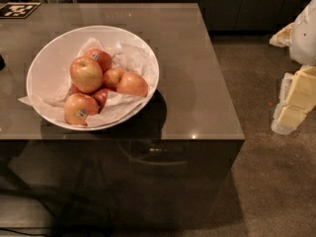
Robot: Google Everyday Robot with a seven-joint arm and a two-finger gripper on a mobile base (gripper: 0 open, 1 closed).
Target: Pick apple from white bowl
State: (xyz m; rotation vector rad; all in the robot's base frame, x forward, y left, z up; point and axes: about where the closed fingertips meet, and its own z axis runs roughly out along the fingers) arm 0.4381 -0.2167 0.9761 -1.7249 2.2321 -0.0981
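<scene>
Well apart from the gripper, which hangs off past the table edge (spread wide open), the apple tops the pile in the white bowl. I'd come straight down on it, clear of its stickered neighbours.

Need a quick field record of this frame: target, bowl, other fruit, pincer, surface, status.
target: apple, top of the pile, no sticker showing
container: white bowl, lined with paper
others: stickered apple at the front, paler apple on the right side
surface: table, glossy brown
arm end: pincer at the view's right edge, over the floor, clear of the bowl
status: apple not yet picked
</scene>
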